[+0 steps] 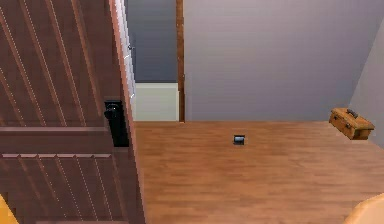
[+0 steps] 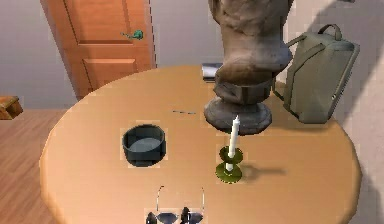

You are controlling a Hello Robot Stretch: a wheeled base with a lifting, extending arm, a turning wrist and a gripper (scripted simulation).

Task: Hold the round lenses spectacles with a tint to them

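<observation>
In the arm side view a round wooden tabletop takes up most of the frame. The spectacles lie at the bottom centre, close to the tabletop's near edge, with two dark rounded lenses and thin temples pointing up the frame. Just above and left of them stands a dark bowl. To their upper right is a white candle in a green holder. A stone bust on a round base rises at the upper centre, and a grey-green backpack stands just to its right. An orange door fills the upper left. In the forward view a dark brown door with a black handle covers the left. A small dark object lies on the wooden floor at centre, and a wooden box sits at the right edge. I cannot tell the state of the end effector.
</observation>
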